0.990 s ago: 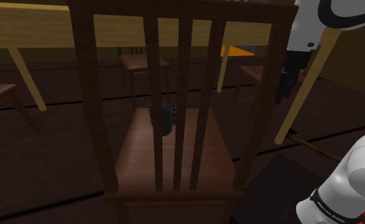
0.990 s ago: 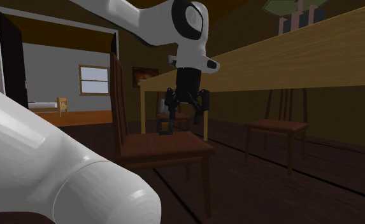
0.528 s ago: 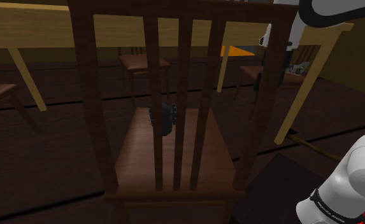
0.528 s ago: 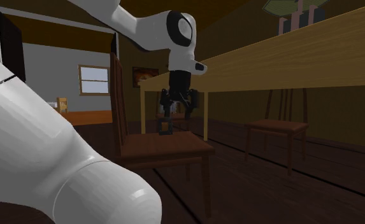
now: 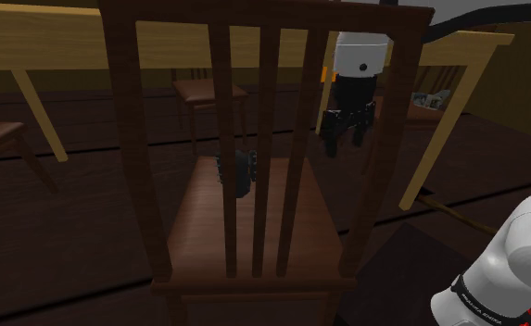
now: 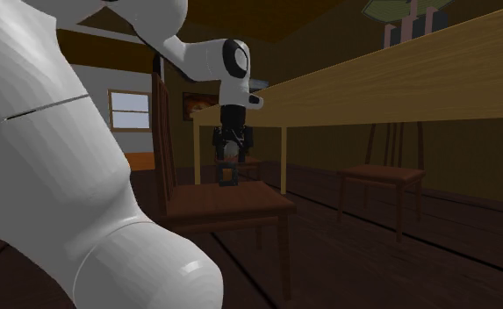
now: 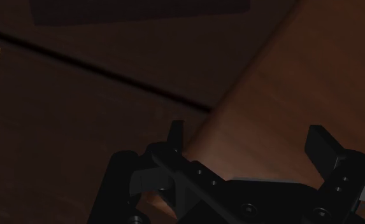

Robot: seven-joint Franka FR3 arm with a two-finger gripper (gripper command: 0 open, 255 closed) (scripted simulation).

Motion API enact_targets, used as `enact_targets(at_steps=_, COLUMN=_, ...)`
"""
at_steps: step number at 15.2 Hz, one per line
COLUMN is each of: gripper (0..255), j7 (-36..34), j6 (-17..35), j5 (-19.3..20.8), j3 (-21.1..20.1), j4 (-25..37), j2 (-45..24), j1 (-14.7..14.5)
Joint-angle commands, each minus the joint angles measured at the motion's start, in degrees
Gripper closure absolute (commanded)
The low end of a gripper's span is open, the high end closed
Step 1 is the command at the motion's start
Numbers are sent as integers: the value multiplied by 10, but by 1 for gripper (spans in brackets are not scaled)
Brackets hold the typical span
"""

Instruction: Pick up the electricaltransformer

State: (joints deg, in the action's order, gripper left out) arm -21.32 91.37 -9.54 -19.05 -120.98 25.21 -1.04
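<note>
You are looking through the back of a dark wooden chair (image 5: 254, 231) in the shoulder view, and the electrical transformer (image 5: 238, 173) is standing on its reddish-brown seat near the edge farthest from the backrest, showing as a small dark block between two slats. The gripper (image 5: 344, 145) is hanging at about two o'clock from it, pointing down and framed between the last slat and the backrest's post, apart from the transformer. Its fingers (image 5: 331, 146) are standing spread, with nothing between them.

In the second exterior view the gripper (image 6: 227, 155) is hovering at twelve o'clock of the electrical transformer (image 6: 228, 177), which is sitting at the far end of the chair (image 6: 240, 204) seat. A long light wooden table (image 6: 398, 83) is running off toward three o'clock, with another chair (image 6: 385, 174) under it, and a large white arm link (image 6: 56, 202) is filling the nine o'clock side.

In the wrist view the gripper (image 7: 248, 133) is looking down on the seat's edge, with the chair (image 7: 295, 95) seat under one finger and the dark floor (image 7: 60, 127) beyond the other, and the two black fingers (image 7: 321, 145) are standing well apart
</note>
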Motion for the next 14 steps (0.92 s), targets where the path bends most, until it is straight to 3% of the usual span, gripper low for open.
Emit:
enact_targets(at_steps=1, gripper=0, j7=-41, j6=3, j5=6, j3=-27, j4=42, j2=-45, j1=1)
enact_targets(at_steps=8, gripper=0, j7=-184, j6=-2, j5=69, j3=-104, j4=197, j2=-215, j1=-9)
enact_targets(at_steps=14, gripper=0, j7=-305, j6=-50, j5=165, j3=-138, j4=385, j2=-395, j1=-65)
